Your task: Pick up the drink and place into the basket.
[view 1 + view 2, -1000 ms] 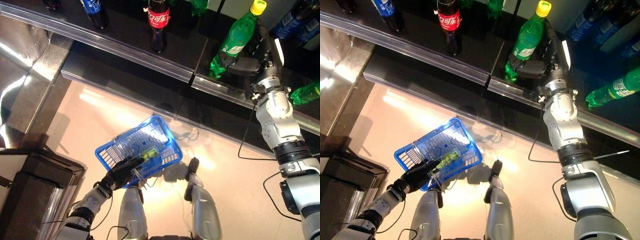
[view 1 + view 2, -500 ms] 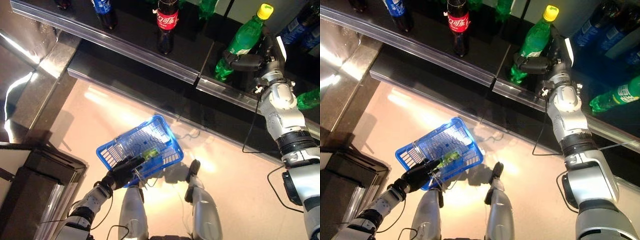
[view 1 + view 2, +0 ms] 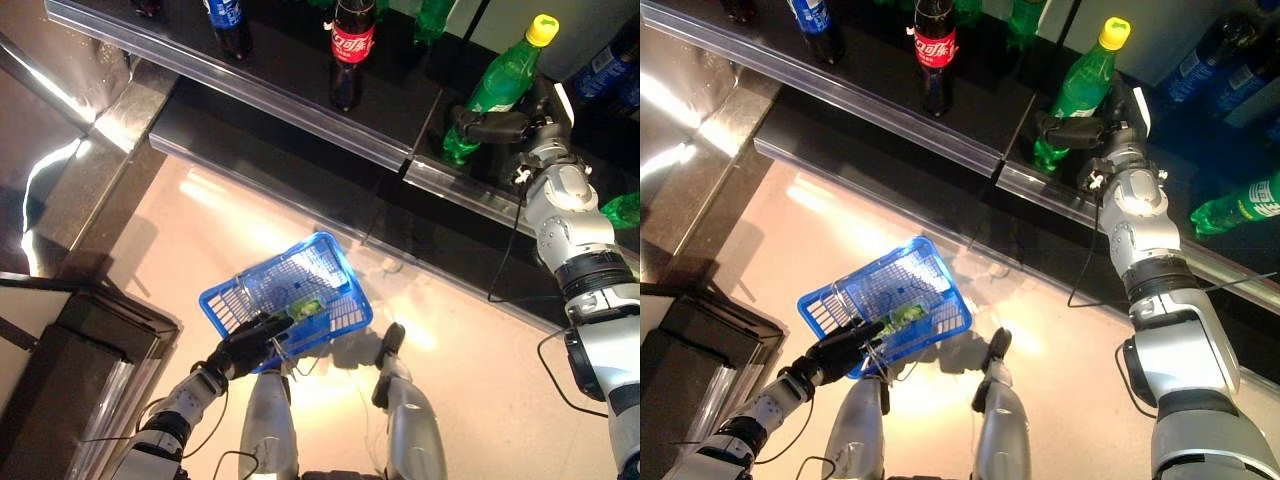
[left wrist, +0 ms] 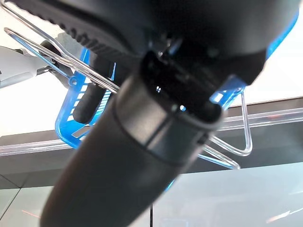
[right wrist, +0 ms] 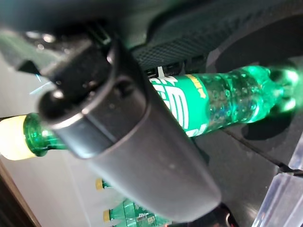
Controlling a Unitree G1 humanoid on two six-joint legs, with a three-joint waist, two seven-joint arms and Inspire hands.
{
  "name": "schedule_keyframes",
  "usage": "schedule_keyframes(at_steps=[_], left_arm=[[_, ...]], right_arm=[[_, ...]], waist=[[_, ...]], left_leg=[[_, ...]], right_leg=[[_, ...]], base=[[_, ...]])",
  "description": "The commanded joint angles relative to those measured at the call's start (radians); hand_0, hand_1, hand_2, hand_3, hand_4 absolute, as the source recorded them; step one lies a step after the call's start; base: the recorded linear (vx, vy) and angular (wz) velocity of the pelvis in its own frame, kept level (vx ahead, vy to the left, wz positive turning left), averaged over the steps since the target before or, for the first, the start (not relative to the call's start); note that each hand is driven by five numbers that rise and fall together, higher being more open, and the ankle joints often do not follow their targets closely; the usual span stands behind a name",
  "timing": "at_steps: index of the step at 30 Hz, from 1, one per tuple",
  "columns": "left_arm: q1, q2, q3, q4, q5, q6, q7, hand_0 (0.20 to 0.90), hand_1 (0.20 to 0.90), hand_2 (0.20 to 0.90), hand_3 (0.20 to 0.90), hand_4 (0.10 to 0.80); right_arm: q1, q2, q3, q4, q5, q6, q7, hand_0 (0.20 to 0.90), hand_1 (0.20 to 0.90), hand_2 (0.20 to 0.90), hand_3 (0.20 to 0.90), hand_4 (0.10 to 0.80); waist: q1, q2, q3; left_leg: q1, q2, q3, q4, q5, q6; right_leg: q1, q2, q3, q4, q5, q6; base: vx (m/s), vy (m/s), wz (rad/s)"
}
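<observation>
one green bottle [image 3: 497,88], yellow cap tilted up-right, right hand [image 3: 497,125] open around it; left hand [image 3: 247,345] clasps basket [image 3: 330,300] handle.

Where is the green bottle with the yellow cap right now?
The green bottle stands on the dark shelf at upper right of the eye views, with the right robot hand open around it, right of the red-labelled cola bottle.

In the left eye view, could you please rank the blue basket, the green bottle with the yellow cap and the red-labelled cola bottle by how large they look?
1. blue basket
2. green bottle
3. cola bottle, though its top is cut off by the frame, so second and third are unsure.
</observation>
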Motion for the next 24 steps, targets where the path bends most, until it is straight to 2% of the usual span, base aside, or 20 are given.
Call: schedule_keyframes(at_steps=[1,24], left_arm=[[0.044,-0.007,-0.087,-0.056,-0.017,0.051,-0.164,0.3,0.3,0.3,0.2,0.1],[0.03,-0.014,-0.111,-0.052,-0.029,0.039,-0.17,0.3,0.3,0.3,0.2,0.1]], right_arm=[[-0.176,-0.039,0.041,0.003,0.007,-0.079,0.026,0.3,0.3,0.3,0.2,0.1],[-0.191,-0.008,0.046,0.002,0.03,-0.097,0.035,0.3,0.3,0.3,0.2,0.1]], waist=[[0.042,0.028,-0.051],[0.041,0.047,-0.029]], left_leg=[[0.052,-0.131,0.035,-0.292,0.172,0.125],[0.046,-0.139,0.03,-0.297,0.176,0.13]], right_leg=[[0.09,0.02,-0.023,0.139,-0.259,0.081],[0.069,0.016,-0.022,0.152,-0.257,0.081]], base=[[0.0,0.0,0.0],[0.002,-0.003,0.02]])
